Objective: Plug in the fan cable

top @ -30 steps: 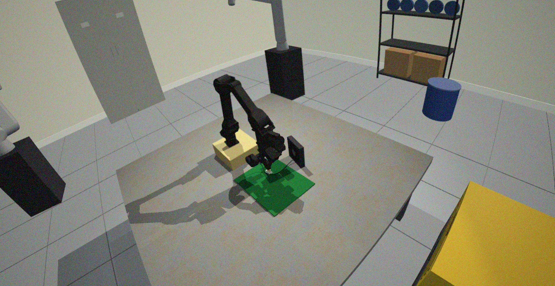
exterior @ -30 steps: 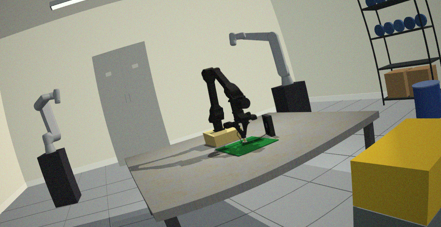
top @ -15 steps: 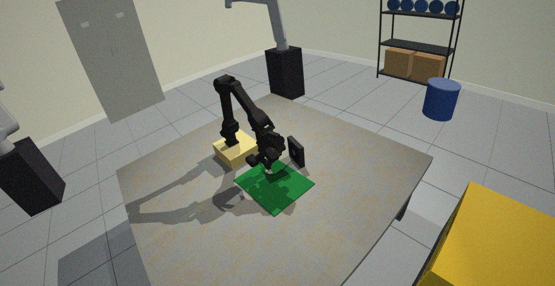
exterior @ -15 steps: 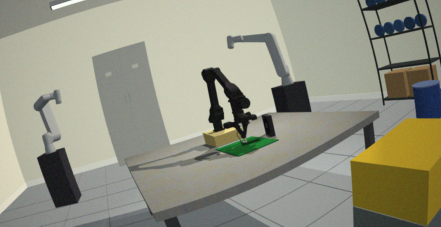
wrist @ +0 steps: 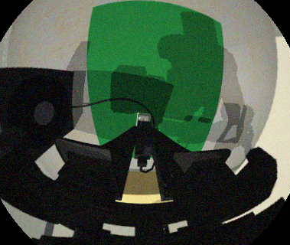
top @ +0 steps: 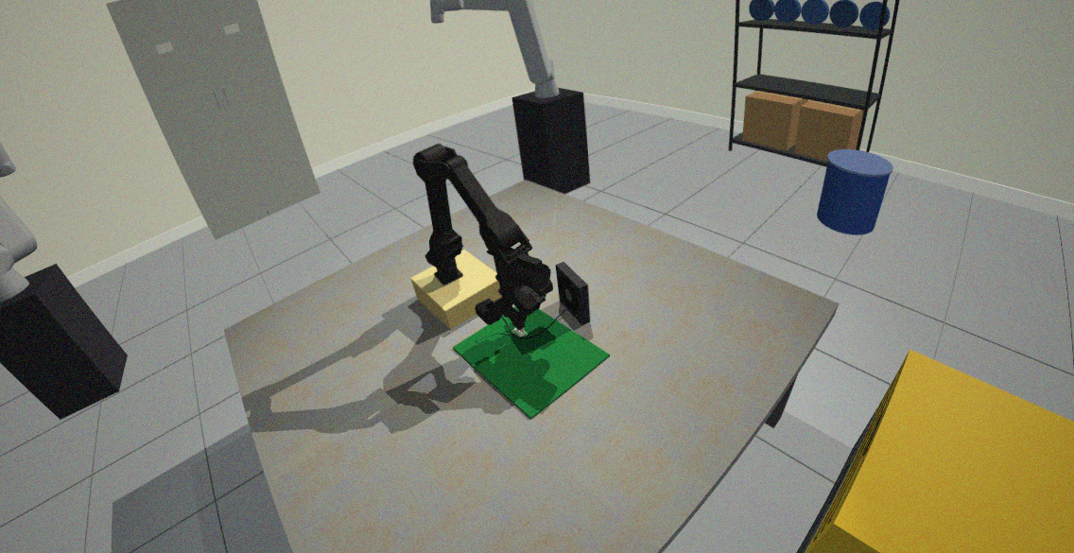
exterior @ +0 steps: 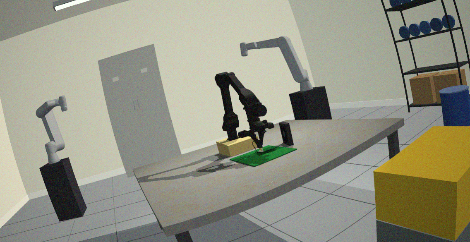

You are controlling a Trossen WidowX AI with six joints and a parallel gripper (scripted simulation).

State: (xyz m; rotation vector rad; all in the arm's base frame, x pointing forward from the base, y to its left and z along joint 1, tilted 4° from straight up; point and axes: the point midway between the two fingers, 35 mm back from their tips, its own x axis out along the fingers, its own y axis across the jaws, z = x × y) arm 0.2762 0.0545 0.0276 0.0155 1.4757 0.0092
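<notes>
gripper [wrist: 144, 123] is clamped on the fan plug [wrist: 144, 118], holding it low over the near edge of the green board [top: 552, 369], cable [wrist: 109, 100] trailing to the fan [top: 572, 292]. can't tell if it's seated; pushing down and letting go look left.

The black arm [top: 459, 203] is standing folded at the elbow, its upper link rising from the base and its forearm sloping down and forward so that the wrist is pointing almost straight down. The gripper [top: 517, 327] is hanging low with its fingers drawn close together, pinching a small pale plug [wrist: 144, 118] at their tips. In the wrist view the two fingers are converging on that plug, and a thin dark cable [wrist: 115, 100] is trailing away from it.
</notes>
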